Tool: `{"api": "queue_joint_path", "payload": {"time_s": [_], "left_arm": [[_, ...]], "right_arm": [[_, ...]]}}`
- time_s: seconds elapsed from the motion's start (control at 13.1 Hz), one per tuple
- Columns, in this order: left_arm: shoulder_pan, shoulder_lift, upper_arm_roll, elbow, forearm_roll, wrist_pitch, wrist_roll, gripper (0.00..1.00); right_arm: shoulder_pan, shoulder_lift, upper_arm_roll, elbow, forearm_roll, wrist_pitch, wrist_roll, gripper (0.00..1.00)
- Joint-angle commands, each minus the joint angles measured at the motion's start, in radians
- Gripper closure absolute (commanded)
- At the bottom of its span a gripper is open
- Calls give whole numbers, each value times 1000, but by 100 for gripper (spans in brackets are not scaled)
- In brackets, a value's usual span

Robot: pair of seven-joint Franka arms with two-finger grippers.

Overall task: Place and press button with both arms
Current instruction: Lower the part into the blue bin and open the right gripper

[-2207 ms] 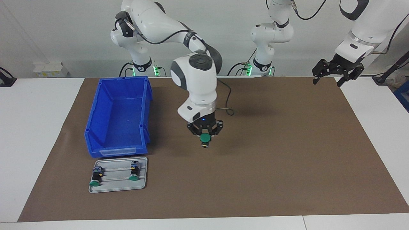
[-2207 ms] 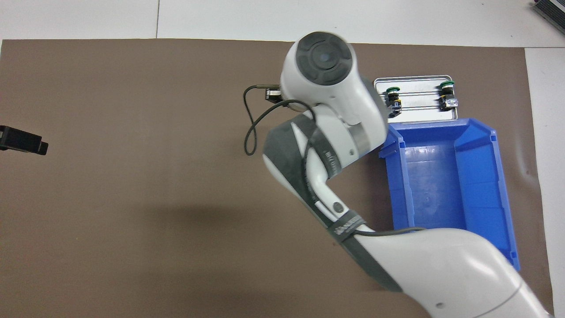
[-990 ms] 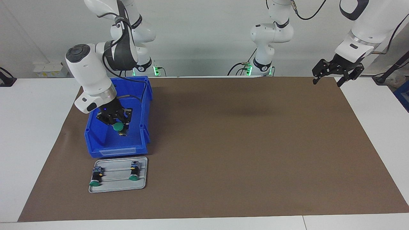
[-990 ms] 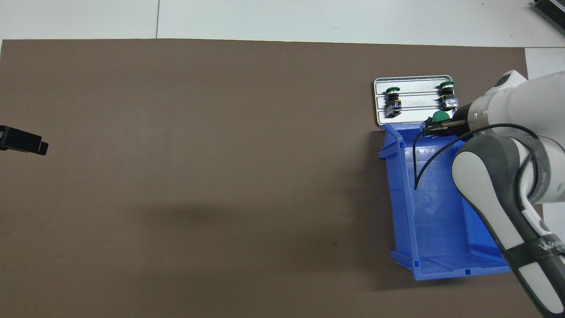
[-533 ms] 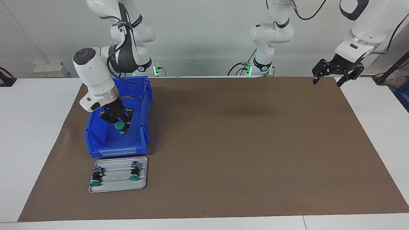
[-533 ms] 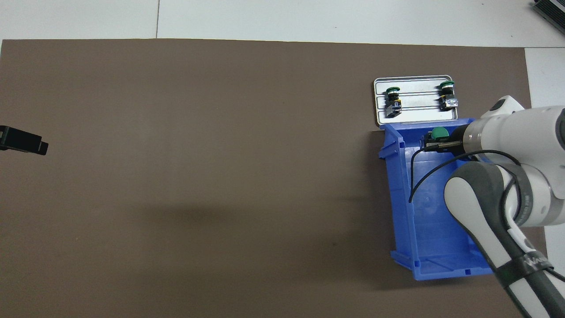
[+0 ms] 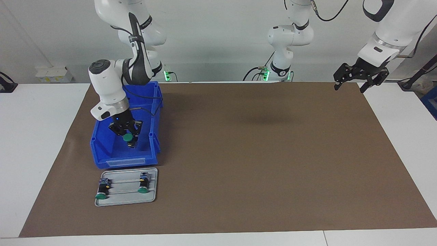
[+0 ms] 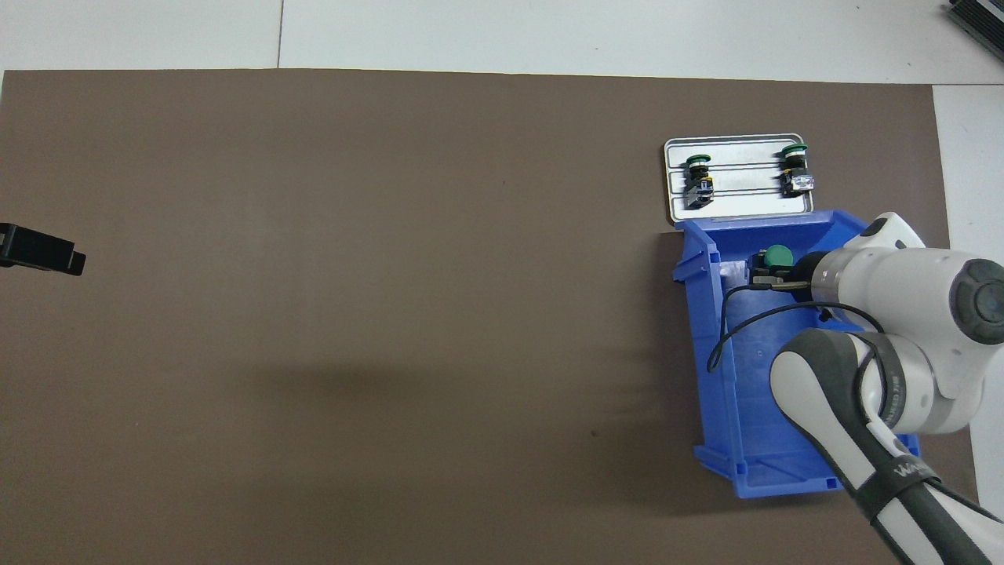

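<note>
- Jaws of the right gripper [image 7: 128, 139] are clamped on the button [image 7: 128, 137], which hangs inside the blue bin [image 7: 102, 143], over the part of its floor farthest from the robots, green cap facing up and barrel pointing down
- Whether the barrel's lower end touches the bin floor cannot be told; in the overhead view the green cap shows just past the wrist, near the bin's low front wall
- Jaws of the left gripper [image 7: 351, 83] stand apart with nothing between them; that arm waits above the mat's corner at its own end of the worktop
- Two more buttons [image 7: 101, 189] [image 7: 143, 183] lie on the grey tray [image 7: 126, 201], which sits touching the bin's front wall, farther from the robots
- Judged by its look, the button is light and rigid, hard plastic with a smooth round cap that would slip or roll in a pinch
- Best hold is likely across the short black barrel under the cap, where the sides give the pads flat purchase and leave the cap free for pressing
- Released tilted, it would probably tip onto its side and roll, being top-heavy on a narrow end, so it wants setting down low and square
</note>
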Motion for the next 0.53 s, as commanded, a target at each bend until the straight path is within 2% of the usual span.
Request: {"api": "queue_joint_path", "payload": {"time_s": [0.0, 0.46], "left_arm": [[10, -29, -7, -32, 15, 5, 12, 0], [10, -29, -7, -32, 15, 5, 12, 0]], "right_arm": [[-15, 4, 9, -71, 25, 105, -29, 100], [-12, 47, 9, -108, 25, 201, -20, 100]]}}
